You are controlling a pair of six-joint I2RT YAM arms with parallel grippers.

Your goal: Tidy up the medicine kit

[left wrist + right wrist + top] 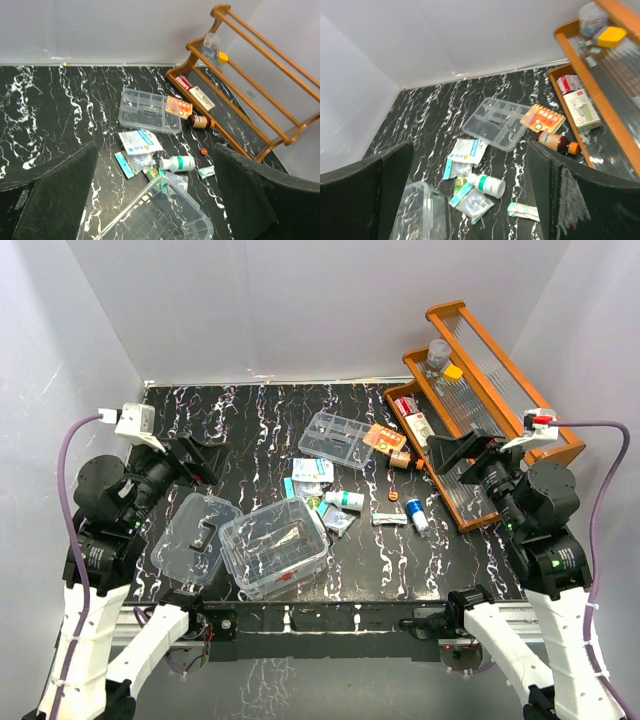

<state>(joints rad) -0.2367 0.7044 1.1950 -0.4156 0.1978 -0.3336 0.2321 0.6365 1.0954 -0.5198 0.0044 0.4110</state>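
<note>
The medicine kit (pixel 275 545), a clear plastic box, sits open near the front edge of the table, also seen in the left wrist view (pixel 160 215) and the right wrist view (pixel 420 215). Its clear lid (pixel 195 535) with a black handle lies beside it on the left. Loose items lie behind the box: a white bottle with a green band (pixel 348 500), paper packets (pixel 312 472) and a clear divided tray (pixel 335 438). My left gripper (pixel 200 458) hovers open over the table's left side, holding nothing. My right gripper (pixel 455 453) hovers open by the rack, also holding nothing.
An orange-brown wooden tiered rack (pixel 480 410) stands at the back right with boxes and a small cup on it. An orange blister pack (pixel 384 439), a brown bottle (pixel 403 461), a small orange cap (pixel 392 494) and a blue-capped tube (pixel 416 515) lie near it. White walls enclose the table.
</note>
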